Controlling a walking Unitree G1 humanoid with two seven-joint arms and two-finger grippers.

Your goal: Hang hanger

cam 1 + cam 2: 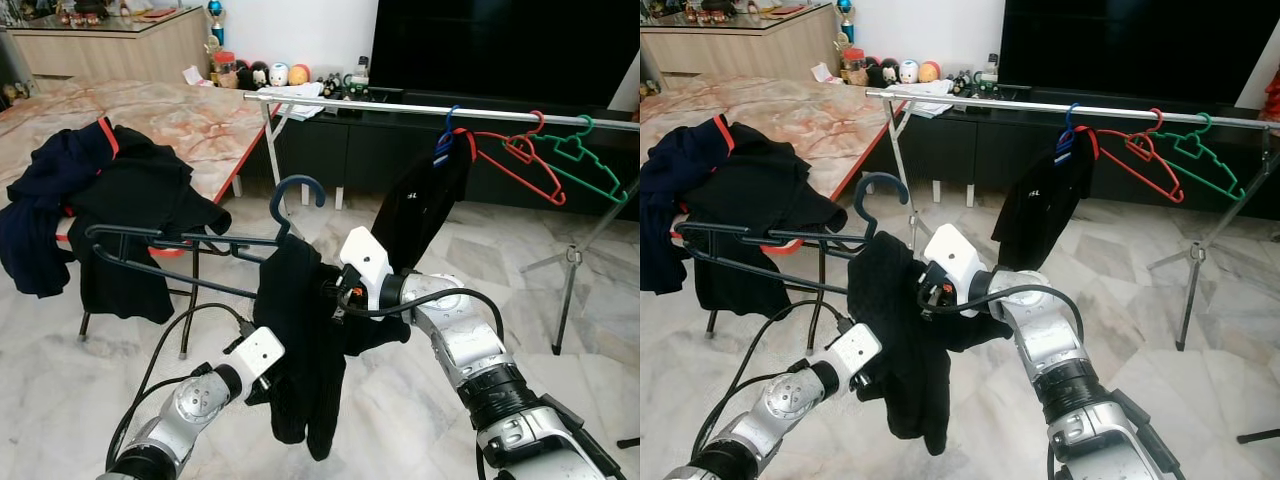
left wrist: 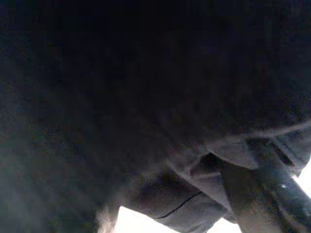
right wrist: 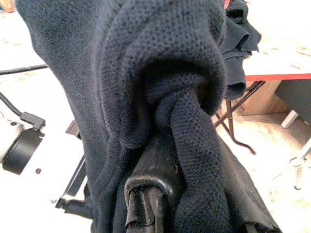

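Observation:
A dark blue hanger point(image 1: 180, 243) is held level in the air before me, its hook point(image 1: 297, 190) pointing up. A black knit garment point(image 1: 300, 350) hangs bunched over its right shoulder. My right gripper point(image 1: 335, 295) is shut on that cloth-covered end of the hanger, and the knit fabric point(image 3: 160, 73) folds over its fingers point(image 3: 146, 194). My left gripper point(image 1: 268, 378) reaches from below into the garment's lower part, its tip buried in cloth. The metal clothes rail point(image 1: 400, 107) runs across behind, above and to the right of the hanger.
On the rail hang a black garment point(image 1: 430, 200), a red hanger point(image 1: 525, 160) and a green hanger point(image 1: 590, 165). A folding table point(image 1: 200, 120) at left carries a heap of dark clothes point(image 1: 110, 190). The rail's tripod leg point(image 1: 570, 260) stands on the marble floor at right.

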